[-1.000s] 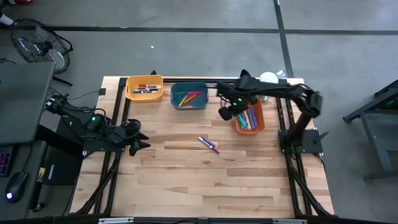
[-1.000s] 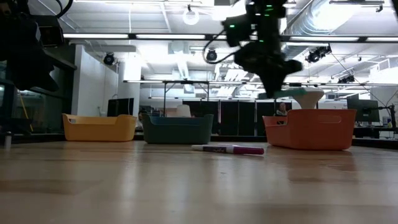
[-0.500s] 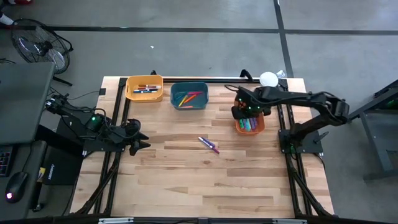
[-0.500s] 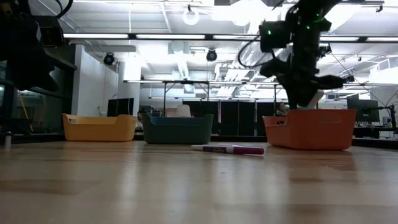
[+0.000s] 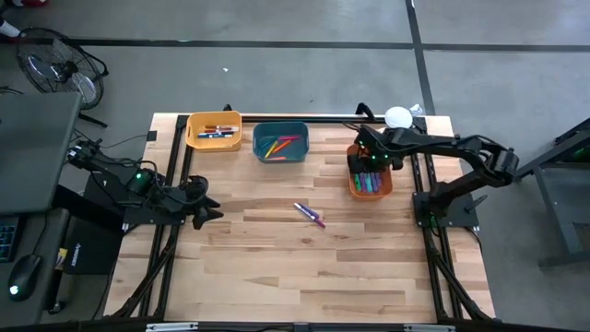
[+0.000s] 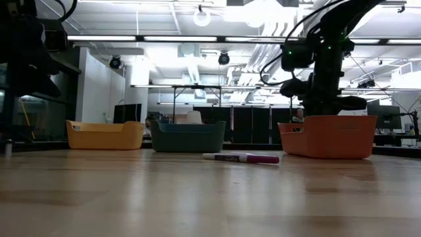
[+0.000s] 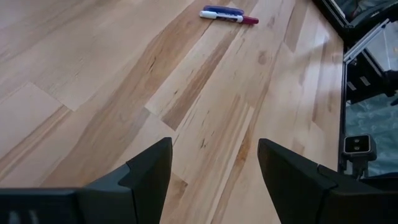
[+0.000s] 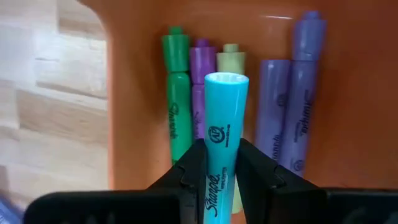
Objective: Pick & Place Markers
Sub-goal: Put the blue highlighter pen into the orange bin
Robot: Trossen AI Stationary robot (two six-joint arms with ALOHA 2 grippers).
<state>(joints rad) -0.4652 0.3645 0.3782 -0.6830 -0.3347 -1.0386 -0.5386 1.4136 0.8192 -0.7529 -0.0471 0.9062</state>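
teal marker [image 8: 222,140] clamped in right fingers [image 8: 219,165] over orange bin [image 5: 371,181]; left fingers [image 7: 214,165] spread, idle.

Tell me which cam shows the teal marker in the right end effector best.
Right wrist view: the teal marker fills the frame, clamped between the right end effector fingers over the orange bin. High view shows only the arm above that bin; low view hides the marker behind the bin wall; left wrist view misses it.

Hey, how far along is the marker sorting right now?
Done: markers already lie in the yellow bin, teal bin and orange bin. In hand: the right hand grips a teal marker over the orange bin. Left: one purple marker on the table; the left hand waits, open.
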